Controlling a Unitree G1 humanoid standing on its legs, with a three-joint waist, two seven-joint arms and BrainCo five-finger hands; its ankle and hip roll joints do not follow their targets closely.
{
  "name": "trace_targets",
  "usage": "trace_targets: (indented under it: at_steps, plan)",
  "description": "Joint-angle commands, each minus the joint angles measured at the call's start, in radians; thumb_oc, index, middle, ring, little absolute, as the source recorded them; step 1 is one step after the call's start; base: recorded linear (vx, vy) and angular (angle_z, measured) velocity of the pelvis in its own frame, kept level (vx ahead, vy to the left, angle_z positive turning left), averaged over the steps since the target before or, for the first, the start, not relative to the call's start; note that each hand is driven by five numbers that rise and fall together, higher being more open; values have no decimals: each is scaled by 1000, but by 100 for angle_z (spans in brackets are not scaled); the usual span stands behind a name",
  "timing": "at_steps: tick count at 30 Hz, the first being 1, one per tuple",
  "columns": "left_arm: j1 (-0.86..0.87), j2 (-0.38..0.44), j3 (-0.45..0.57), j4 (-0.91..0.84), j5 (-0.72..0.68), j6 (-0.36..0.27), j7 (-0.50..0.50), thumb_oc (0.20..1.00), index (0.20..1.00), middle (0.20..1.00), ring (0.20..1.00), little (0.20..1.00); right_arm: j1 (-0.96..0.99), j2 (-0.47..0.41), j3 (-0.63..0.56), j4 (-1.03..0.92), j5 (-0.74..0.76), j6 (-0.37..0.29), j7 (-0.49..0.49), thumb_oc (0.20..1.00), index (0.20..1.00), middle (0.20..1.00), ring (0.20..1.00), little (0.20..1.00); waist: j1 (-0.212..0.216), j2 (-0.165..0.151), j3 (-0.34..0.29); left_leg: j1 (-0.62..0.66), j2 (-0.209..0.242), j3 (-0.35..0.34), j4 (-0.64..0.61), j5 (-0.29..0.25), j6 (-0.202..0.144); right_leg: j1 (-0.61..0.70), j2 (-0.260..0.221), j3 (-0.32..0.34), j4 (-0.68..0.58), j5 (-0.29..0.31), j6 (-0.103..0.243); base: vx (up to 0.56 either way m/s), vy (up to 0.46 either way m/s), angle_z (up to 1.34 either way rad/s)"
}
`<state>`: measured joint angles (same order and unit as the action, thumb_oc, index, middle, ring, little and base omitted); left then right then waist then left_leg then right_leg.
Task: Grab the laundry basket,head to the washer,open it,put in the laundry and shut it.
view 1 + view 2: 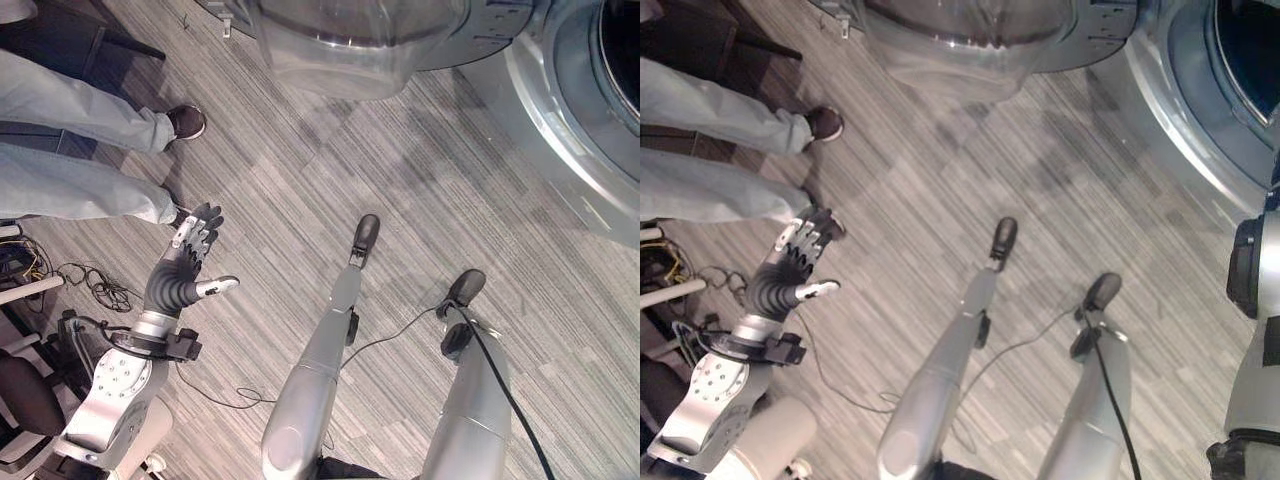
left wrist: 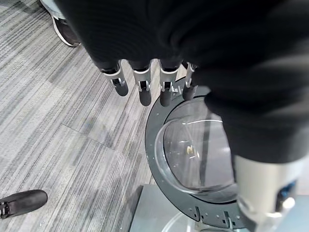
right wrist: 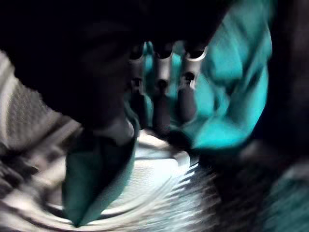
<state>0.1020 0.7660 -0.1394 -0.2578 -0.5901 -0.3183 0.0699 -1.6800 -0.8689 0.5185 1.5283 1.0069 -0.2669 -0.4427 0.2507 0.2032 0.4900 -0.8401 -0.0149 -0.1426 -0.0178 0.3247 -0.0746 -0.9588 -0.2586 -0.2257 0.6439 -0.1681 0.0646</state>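
Note:
The washer point(image 1: 560, 120) stands at the upper right with its round glass door point(image 1: 360, 45) swung open over the floor. Inside the dark drum, my right hand point(image 3: 161, 96) is among teal cloth point(image 3: 227, 96); a strip of it hangs from between the thumb and the curled fingers. The right arm point(image 1: 1252, 270) rises at the right edge toward the washer's opening point(image 1: 1250, 40). My left hand point(image 1: 185, 265) hovers over the floor at the left, fingers point(image 2: 145, 87) straight and holding nothing. The door's glass bowl point(image 2: 193, 150) shows past them.
A person's legs in light trousers point(image 1: 80, 110) and dark shoes point(image 1: 187, 121) stand close to my left hand. Loose cables point(image 1: 95, 285) and a chair point(image 1: 25, 390) lie at the far left. Grey striped floor point(image 1: 420, 200) spreads between me and the washer.

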Motion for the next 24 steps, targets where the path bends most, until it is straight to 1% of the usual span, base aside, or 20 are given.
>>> trace_targets:
  at_steps: [1,2,3,4,5,6,8,9,10,11,12,13,14,16,19,21,22,23,24]
  plan:
    - [17,-3,-19,7,-23,-19,-4,1000,1000,1000,1000,1000,-78,-86,134,-45,-205,127,95,1000,1000,1000,1000,1000,13,-20,-36,102,64,59,14,-220,-38,120,70,-5,-321,15,2,-29,-27,-4]
    - [22,-3,-19,3,-24,-18,-8,1000,1000,1000,1000,1000,-66,-77,148,-42,-236,130,93,1000,1000,1000,1000,1000,11,-21,-33,106,64,60,13,-219,-37,123,71,-6,-325,17,3,-37,-5,-7]
    - [28,-7,-15,-3,-23,-15,-11,1000,1000,1000,1000,1000,-23,-54,139,-56,-266,116,92,1000,1000,1000,1000,1000,5,-15,-27,114,65,64,8,-218,-34,132,74,-6,-333,24,5,-31,5,-9]
    - [28,-11,-13,-2,-23,-15,-10,1000,1000,1000,1000,1000,10,-46,114,-87,-245,93,86,1000,1000,1000,1000,1000,3,-16,-26,119,66,66,4,-217,-33,139,74,-5,-339,28,6,-22,16,-8]
    - [31,-8,-13,-1,-23,-15,-10,1000,1000,1000,1000,1000,24,-47,104,-96,-245,92,82,1000,1000,1000,1000,1000,4,-19,-28,122,67,66,3,-216,-33,142,75,-5,-342,29,6,-14,31,-9]
    - [19,-33,-9,8,-22,-16,-4,1000,1000,1000,1000,1000,126,-30,36,-224,-173,20,86,1000,1000,1000,1000,1000,-11,-18,-20,132,70,70,-3,-217,-31,151,78,-2,-351,36,10,-10,28,-10]
    - [24,-24,-11,10,-21,-16,-5,1000,1000,1000,1000,1000,162,-32,11,-248,-177,17,76,1000,1000,1000,1000,1000,-6,-25,-24,137,70,70,-5,-216,-31,156,78,-2,-353,37,10,-10,26,-17]
    - [25,-50,-15,33,-11,-13,-12,1000,1000,1000,1000,1000,321,-15,-93,-478,-136,-79,88,1000,1000,1000,1000,1000,-24,-30,-18,153,70,73,-5,-221,-27,175,81,0,-364,46,12,-16,36,-22]
    - [25,-60,-25,45,-6,-12,-22,1000,1000,1000,1000,1000,392,3,-145,-571,-126,-122,102,1000,1000,1000,1000,1000,-32,-32,-17,161,68,74,-3,-224,-25,186,81,0,-370,52,14,-20,40,-16]
    - [24,-62,-30,55,-5,-16,-28,1000,1000,1000,1000,1000,449,22,-192,-612,-109,-144,110,1000,1000,1000,1000,1000,-37,-33,-17,167,67,74,0,-228,-23,198,80,-1,-377,56,15,-11,18,-10]
    - [25,-54,-34,58,-5,-18,-29,1000,1000,1000,1000,1000,471,24,-208,-624,-112,-145,108,1000,1000,1000,1000,1000,-33,-37,-19,169,66,73,1,-229,-23,203,80,-2,-379,56,15,-28,33,-11]
    - [26,-48,-28,64,-7,-32,-31,1000,1000,1000,1000,1000,582,81,-272,-718,-136,-166,108,1000,1000,1000,1000,1000,-42,-45,-20,184,62,77,13,-240,-16,232,77,-3,-395,71,19,-36,58,-14]
    - [24,-48,-22,67,-8,-34,-27,1000,1000,1000,1000,1000,627,113,-290,-750,-144,-167,110,1000,1000,1000,1000,1000,-50,-49,-17,189,62,81,22,-246,-12,243,77,-2,-402,78,20,-49,86,-9]
    - [34,-43,-14,68,-5,-38,-24,1000,1000,1000,1000,1000,731,176,-317,-807,-223,-154,100,1000,1000,1000,1000,1000,-62,-68,-17,206,59,86,47,-270,-1,281,74,2,-427,96,24,-36,76,-1]
    - [52,-38,11,55,-5,-42,-26,1000,1000,1000,1000,1000,841,234,-292,-858,-370,-112,100,1000,1000,1000,1000,1000,-80,-92,-11,226,52,98,107,-314,20,325,68,14,-445,119,30,-39,90,-9]
    - [68,-31,30,38,-6,-44,-33,1000,1000,1000,1000,1000,928,258,-266,-926,-505,-80,93,1000,1000,1000,1000,1000,-94,-109,-1,242,50,109,154,-345,32,357,62,23,-454,136,36,-49,123,-29]
    - [68,-36,32,34,-9,-44,-37,1000,1000,1000,1000,1000,998,310,-267,-958,-532,-74,109,1000,1000,1000,1000,1000,-107,-123,4,261,46,118,186,-372,43,386,57,33,-462,147,40,-41,154,-22]
    - [66,-34,33,30,-3,-42,-36,1000,1000,1000,1000,1000,1027,337,-269,-972,-538,-72,118,1000,1000,1000,1000,1000,-112,-130,7,273,42,124,199,-385,49,404,53,38,-468,154,44,-19,110,-15]
    - [68,-33,33,29,-2,-42,-36,1000,1000,1000,1000,1000,1030,338,-271,-974,-539,-71,117,1000,1000,1000,1000,1000,-111,-131,8,275,42,125,200,-386,50,407,53,39,-469,155,45,-13,74,-17]
